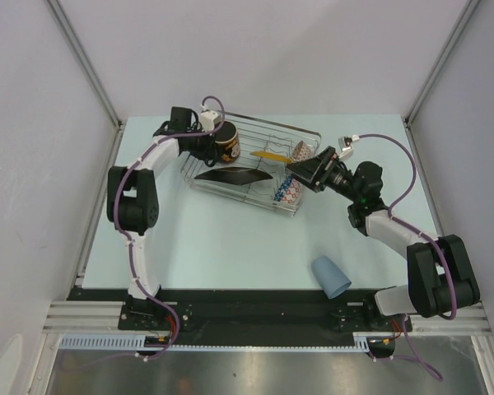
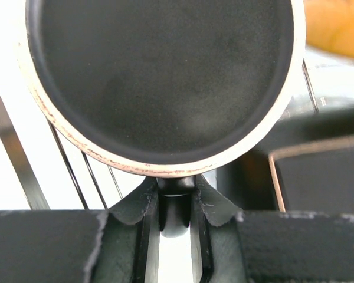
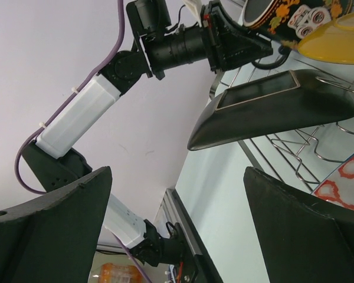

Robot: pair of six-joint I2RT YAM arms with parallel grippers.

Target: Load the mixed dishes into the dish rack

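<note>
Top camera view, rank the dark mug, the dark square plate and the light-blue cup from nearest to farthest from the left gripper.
1. Dark mug, in the left gripper, dish rack's far-left end.
2. Dark square plate, rack's near side.
3. Light-blue cup, outside, by the right arm's base.

Tight inside, open in front
The dark mug (image 1: 227, 141), dark plate (image 1: 230, 176) and blue-and-white patterned piece (image 1: 286, 193) crowd the dish rack (image 1: 296, 129); the bench (image 1: 230, 247) lies free around the cup (image 1: 332, 275).

My left arm (image 1: 140, 177) and right arm (image 1: 432, 276): white link shells, black joints. Purple cable (image 1: 131, 263) zip-tied along each. White plug (image 1: 208, 120) by left wrist. Right gripper (image 3: 177, 177) matte black, wedge-shaped.
</note>
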